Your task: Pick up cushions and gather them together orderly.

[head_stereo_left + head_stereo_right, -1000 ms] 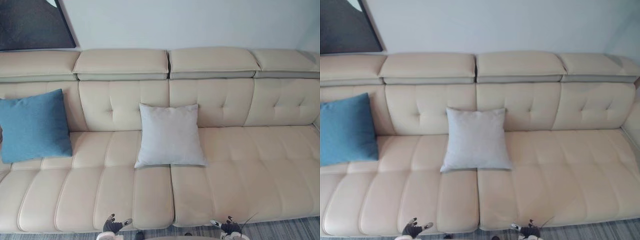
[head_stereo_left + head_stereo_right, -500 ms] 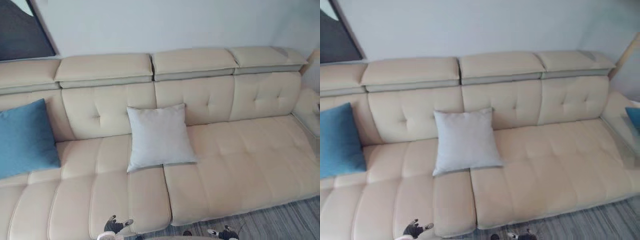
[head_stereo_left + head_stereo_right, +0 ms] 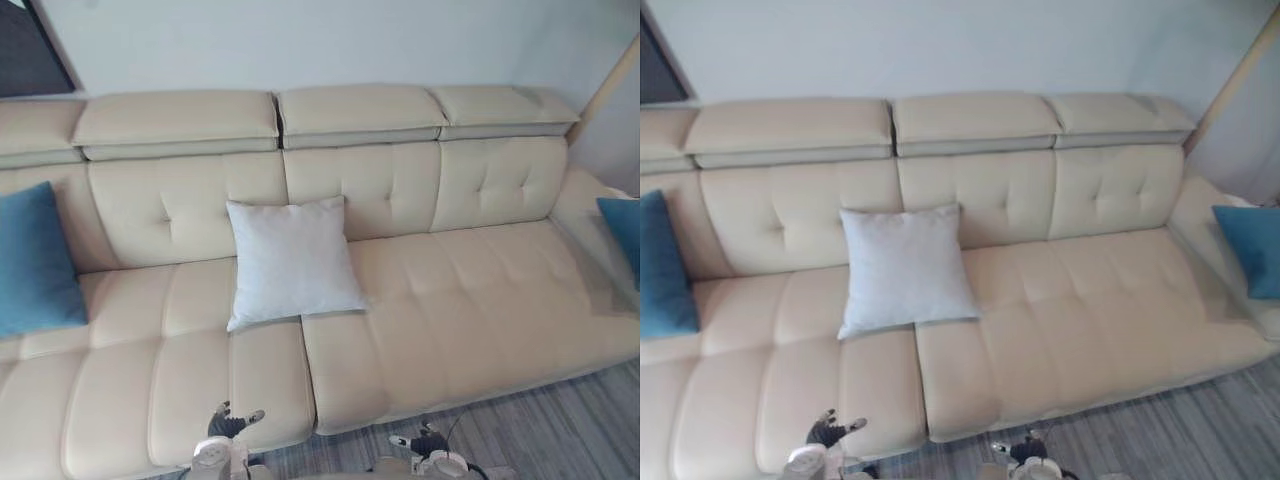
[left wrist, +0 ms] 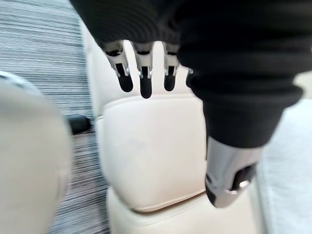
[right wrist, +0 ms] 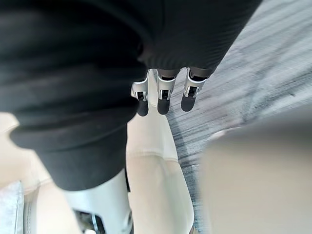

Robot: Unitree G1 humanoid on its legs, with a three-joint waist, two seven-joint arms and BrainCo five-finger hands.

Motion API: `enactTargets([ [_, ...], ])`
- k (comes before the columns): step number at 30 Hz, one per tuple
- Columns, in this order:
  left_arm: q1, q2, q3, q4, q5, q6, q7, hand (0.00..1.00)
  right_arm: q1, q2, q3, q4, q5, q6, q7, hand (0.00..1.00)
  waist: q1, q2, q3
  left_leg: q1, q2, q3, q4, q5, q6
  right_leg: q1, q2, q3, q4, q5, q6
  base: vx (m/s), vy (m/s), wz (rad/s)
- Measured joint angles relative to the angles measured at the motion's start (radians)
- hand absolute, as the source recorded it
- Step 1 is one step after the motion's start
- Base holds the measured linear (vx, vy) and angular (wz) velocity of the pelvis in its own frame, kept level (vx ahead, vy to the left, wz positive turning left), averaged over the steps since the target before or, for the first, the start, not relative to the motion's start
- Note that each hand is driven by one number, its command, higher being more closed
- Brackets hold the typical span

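Note:
A light grey cushion [image 3: 290,260] leans against the backrest in the middle of the cream sofa [image 3: 460,300]. One blue cushion [image 3: 32,262] leans at the sofa's far left. A second blue cushion [image 3: 1250,248] rests at the far right end by the armrest. My left hand [image 3: 228,425] hangs low over the sofa's front edge, fingers relaxed and empty; the left wrist view shows its fingers [image 4: 141,73] straight above the seat edge. My right hand [image 3: 425,443] hangs over the floor in front of the sofa, its fingers [image 5: 163,92] relaxed and holding nothing.
Grey striped carpet [image 3: 540,430] runs along the sofa's front. A dark framed picture [image 3: 30,50] hangs on the wall at the upper left. A pale post [image 3: 1230,80] rises by the sofa's right end.
The camera has swung to the right: the left blue cushion slid toward the picture's edge and a second blue cushion came into view at the right end. Both hands stay low and empty.

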Motion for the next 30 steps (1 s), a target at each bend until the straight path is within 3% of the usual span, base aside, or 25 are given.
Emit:
enactTargets([
  [2, -0.012, 0.003, -0.008, 0.010, 0.000, 0.003, 0.000, 0.00, -0.021, -0.009, 0.001, 0.002, -0.001, 0.002, -0.002, 0.00, 0.000, 0.009, 0.029, -0.011, 0.014, -0.005, -0.005, 0.017, -0.024, 0.046, 0.017, -0.020, -0.113, -0.010, -0.018, -0.20, -0.123, -0.13],
  [4, -0.021, 0.008, -0.028, 0.017, -0.001, 0.007, 0.001, 0.00, -0.022, -0.014, 0.001, 0.004, -0.008, 0.004, -0.004, 0.00, -0.004, 0.011, 0.046, -0.001, 0.017, -0.016, -0.020, 0.037, -0.034, 0.060, 0.023, -0.026, -0.126, -0.009, -0.039, -0.20, -0.061, 0.08],
  [6, -0.018, 0.017, -0.042, 0.019, -0.001, 0.008, 0.001, 0.00, -0.012, -0.020, -0.001, 0.014, -0.020, 0.009, -0.007, 0.00, -0.011, 0.001, 0.054, 0.000, 0.016, -0.046, -0.044, 0.065, -0.035, 0.048, 0.018, -0.046, -0.121, -0.016, -0.054, -0.33, -0.018, 0.21],
  [7, -0.026, 0.020, -0.043, 0.017, -0.001, 0.007, 0.000, 0.00, -0.004, -0.019, -0.006, 0.027, -0.022, 0.011, -0.013, 0.00, -0.014, -0.005, 0.050, -0.020, 0.005, -0.076, -0.014, 0.047, -0.033, 0.037, 0.005, -0.053, -0.122, -0.010, -0.068, -0.27, 0.049, 0.07],
  [8, -0.027, 0.020, -0.040, 0.017, -0.003, 0.007, 0.000, 0.00, -0.004, -0.025, -0.015, 0.040, -0.024, 0.012, -0.017, 0.00, -0.014, -0.007, 0.049, -0.033, -0.012, -0.103, 0.038, 0.020, -0.027, 0.032, -0.009, -0.057, -0.122, -0.002, -0.068, -0.20, 0.120, -0.20],
  [10, -0.021, 0.010, -0.013, 0.016, -0.020, 0.005, 0.001, 0.00, 0.014, -0.031, -0.045, 0.039, -0.037, 0.014, -0.023, 0.00, -0.013, -0.009, 0.049, -0.062, -0.068, -0.166, 0.271, -0.141, -0.005, 0.018, -0.042, -0.036, -0.140, 0.018, -0.054, -0.17, 0.185, -0.53],
  [11, -0.017, 0.005, 0.003, 0.016, -0.020, 0.005, 0.001, 0.00, 0.024, -0.028, -0.045, 0.036, -0.037, 0.014, -0.023, 0.00, -0.013, -0.005, 0.047, -0.055, -0.076, -0.178, 0.319, -0.186, -0.009, 0.018, -0.036, -0.016, -0.155, 0.025, -0.047, -0.14, 0.214, -0.79],
  [12, 0.000, -0.017, 0.028, 0.016, -0.023, 0.005, 0.001, 0.00, 0.041, -0.034, -0.050, 0.009, -0.035, 0.013, -0.023, 0.00, -0.013, 0.025, 0.034, -0.026, -0.072, -0.201, 0.306, -0.279, -0.009, 0.011, 0.003, 0.025, -0.182, 0.032, -0.044, -0.11, 0.207, -0.89],
  [13, 0.011, -0.018, 0.055, 0.013, -0.037, 0.003, 0.001, 0.00, 0.051, -0.026, -0.051, -0.005, -0.035, 0.013, -0.026, 0.00, -0.010, 0.026, 0.026, -0.030, -0.072, -0.177, 0.283, -0.313, -0.022, 0.007, 0.011, 0.066, -0.193, 0.051, -0.025, -0.08, 0.213, -0.87],
  [14, 0.019, -0.006, 0.059, 0.012, -0.038, 0.004, 0.002, 0.00, 0.057, -0.008, -0.052, -0.007, -0.036, 0.013, -0.028, 0.00, -0.016, -0.003, 0.013, -0.019, -0.085, -0.156, 0.243, -0.312, -0.021, -0.008, 0.006, 0.087, -0.177, 0.061, -0.016, -0.03, 0.152, -0.57],
  [18, 0.028, -0.005, 0.089, 0.011, -0.039, 0.006, 0.001, 0.00, 0.068, 0.012, -0.062, -0.006, -0.035, 0.012, -0.028, 0.00, -0.021, -0.023, -0.002, 0.008, -0.125, -0.124, 0.161, -0.285, -0.010, 0.036, 0.024, 0.087, -0.197, 0.081, -0.049, 0.09, 0.066, -0.26],
  [21, 0.029, -0.032, 0.098, 0.023, -0.037, 0.014, 0.000, 0.00, 0.078, 0.013, -0.085, -0.008, -0.030, 0.012, -0.021, 0.00, -0.024, 0.010, -0.028, 0.019, -0.130, -0.107, 0.151, -0.251, 0.023, 0.055, 0.030, 0.092, -0.234, 0.081, -0.039, 0.15, 0.023, -0.23],
  [24, 0.027, -0.048, 0.110, 0.031, -0.012, 0.015, -0.003, 0.00, 0.077, 0.031, -0.088, -0.006, -0.015, 0.012, -0.020, 0.00, -0.024, 0.018, -0.033, 0.059, -0.119, -0.072, 0.140, -0.245, 0.036, 0.064, 0.047, 0.126, -0.248, 0.081, -0.039, 0.17, -0.007, -0.39],
  [28, 0.012, -0.040, 0.126, 0.043, 0.004, 0.019, -0.006, 0.00, 0.068, 0.048, -0.087, -0.004, -0.013, 0.015, -0.017, 0.00, -0.024, 0.007, -0.033, 0.085, -0.088, -0.004, 0.139, -0.251, 0.045, 0.035, 0.090, 0.198, -0.245, 0.090, -0.051, 0.09, -0.030, -0.67],
  [30, 0.006, -0.039, 0.132, 0.044, 0.004, 0.019, -0.006, 0.00, 0.060, 0.049, -0.078, -0.003, -0.011, 0.016, -0.014, 0.00, -0.017, 0.004, -0.033, 0.094, -0.054, 0.075, 0.134, -0.255, 0.048, -0.017, 0.128, 0.192, -0.234, 0.136, -0.058, 0.03, -0.028, -1.37],
])
